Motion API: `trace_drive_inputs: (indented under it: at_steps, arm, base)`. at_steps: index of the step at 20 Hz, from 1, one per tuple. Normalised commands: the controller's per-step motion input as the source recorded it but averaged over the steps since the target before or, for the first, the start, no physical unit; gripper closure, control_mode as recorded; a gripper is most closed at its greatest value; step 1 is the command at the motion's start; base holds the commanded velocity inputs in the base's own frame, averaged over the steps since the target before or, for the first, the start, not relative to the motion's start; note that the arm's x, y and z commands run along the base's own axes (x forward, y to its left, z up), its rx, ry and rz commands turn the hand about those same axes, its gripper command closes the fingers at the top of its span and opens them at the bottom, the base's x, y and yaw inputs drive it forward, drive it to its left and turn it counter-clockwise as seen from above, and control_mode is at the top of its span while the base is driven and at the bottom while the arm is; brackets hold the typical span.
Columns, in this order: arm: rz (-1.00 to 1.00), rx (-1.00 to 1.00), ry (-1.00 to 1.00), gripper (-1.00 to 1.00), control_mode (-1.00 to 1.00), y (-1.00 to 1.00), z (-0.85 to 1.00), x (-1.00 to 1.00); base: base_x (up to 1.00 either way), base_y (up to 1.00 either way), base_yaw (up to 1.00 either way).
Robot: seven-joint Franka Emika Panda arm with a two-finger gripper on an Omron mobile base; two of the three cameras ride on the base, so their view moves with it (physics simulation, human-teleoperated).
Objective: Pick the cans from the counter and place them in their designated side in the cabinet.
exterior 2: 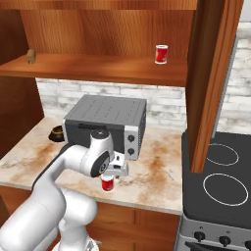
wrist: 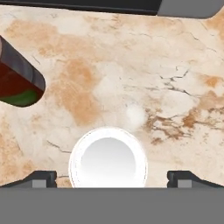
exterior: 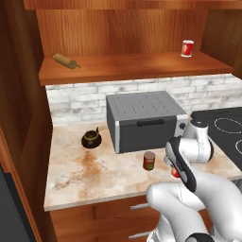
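On the beige counter (exterior: pixel 68 189): one red can, gripper above.

Red can (exterior 2: pixel 107 183), one, white-banded, upright near the counter's front edge. Gripper (wrist: pixel 112 180), one, directly over it, fingertips spread apart on either side of the can's pale top. Brown-red can (exterior: pixel 149 161), one, green-labelled, upright before the grey toaster oven (exterior: pixel 147 121). Dark round pot (exterior: pixel 91 139), one, beside the oven. Cabinet (exterior: pixel 127 64), one, reddish-brown; on its shelf, a rolling pin (exterior: pixel 65 61) and another red can (exterior 2: pixel 161 54), upright, well apart.
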Motion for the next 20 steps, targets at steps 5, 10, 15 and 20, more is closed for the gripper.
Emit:
trace_drive_inputs:
  at_steps: [5, 10, 15, 20]
  arm:
    - [0.0, 0.0, 0.02, -1.0, -1.0, 0.0, -0.17, 0.07]
    - [0.0, 0.0, 0.02, -1.0, -1.0, 0.0, -0.21, 0.05]
    - [0.0, 0.0, 0.03, -1.0, -1.0, 0.0, -0.25, 0.03]
    - [0.0, 0.0, 0.02, -1.0, -1.0, 0.05, -0.28, 0.01]
  base:
    - [0.0, 0.0, 0.0]
    - [0.0, 0.0, 0.0]
    - [0.0, 0.0, 0.0]
    - [0.0, 0.0, 0.0]
